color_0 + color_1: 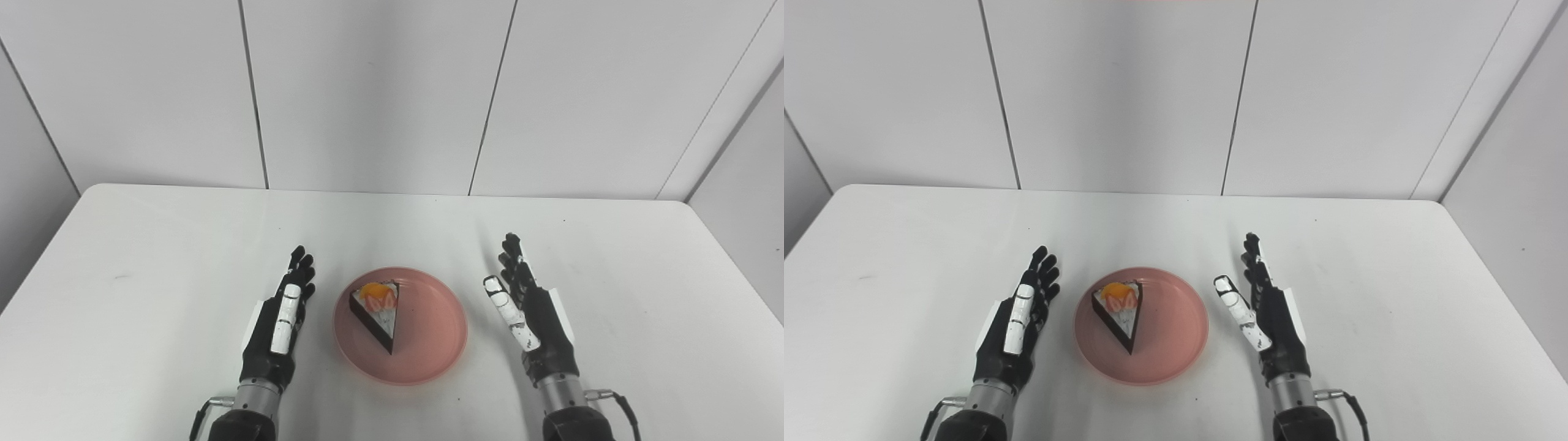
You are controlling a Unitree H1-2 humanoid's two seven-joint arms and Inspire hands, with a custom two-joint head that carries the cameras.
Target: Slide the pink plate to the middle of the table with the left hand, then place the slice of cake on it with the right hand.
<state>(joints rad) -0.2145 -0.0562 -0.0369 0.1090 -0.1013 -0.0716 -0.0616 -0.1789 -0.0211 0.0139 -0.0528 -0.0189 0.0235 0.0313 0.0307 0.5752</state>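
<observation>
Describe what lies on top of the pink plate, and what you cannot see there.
A slice of cake lies on the pink plate, left of centre, fruit on top. The plate surface beneath the slice is covered.

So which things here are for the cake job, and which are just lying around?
For the job: plate, cake, left hand, right hand.

Just there: table and wall. Nothing else lies about.

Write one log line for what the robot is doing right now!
plate: mid-table | cake slice: on plate, left part | left hand: open, beside plate | right hand: open, beside plate
</observation>
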